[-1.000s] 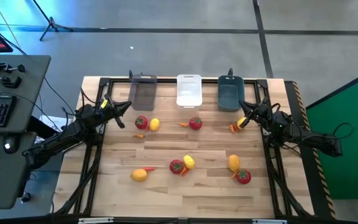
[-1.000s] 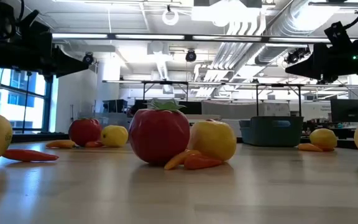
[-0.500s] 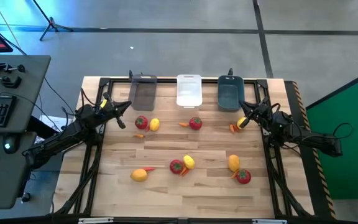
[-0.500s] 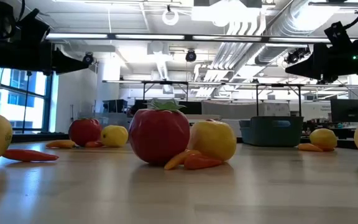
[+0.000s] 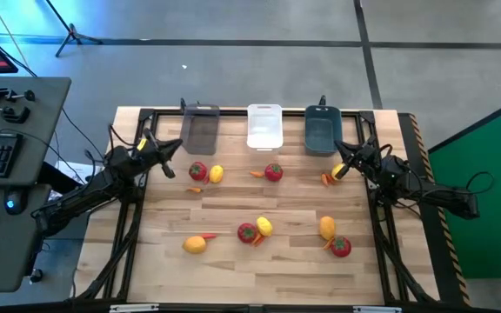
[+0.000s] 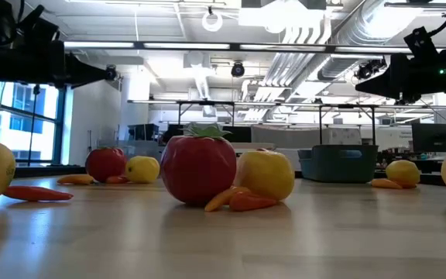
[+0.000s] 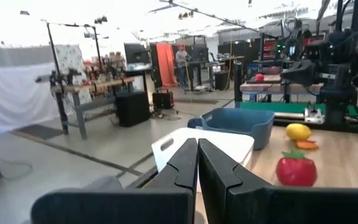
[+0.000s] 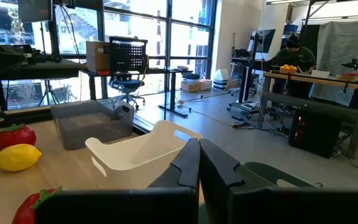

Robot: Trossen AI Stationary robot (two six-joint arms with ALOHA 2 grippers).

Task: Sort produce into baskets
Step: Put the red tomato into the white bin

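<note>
Almost nothing has changed over the last second: my left gripper (image 5: pixel 177 145) has only crept a little while hovering by the grey basket (image 5: pixel 202 129), and my right gripper (image 5: pixel 338 148) has held beside the teal basket (image 5: pixel 322 129). Both pairs of fingers are pressed together, holding nothing. All 3 baskets, the white basket (image 5: pixel 264 126) included, look empty, and the tomatoes (image 5: pixel 197 171), lemons (image 5: pixel 216 174) and carrot pieces lie scattered on the desk (image 5: pixel 233 204). I judge sorting hasn't started.

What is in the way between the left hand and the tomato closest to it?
Nothing visible. The left hand hangs shut near the grey basket, and only bare table lies between it and the tomato.
</note>
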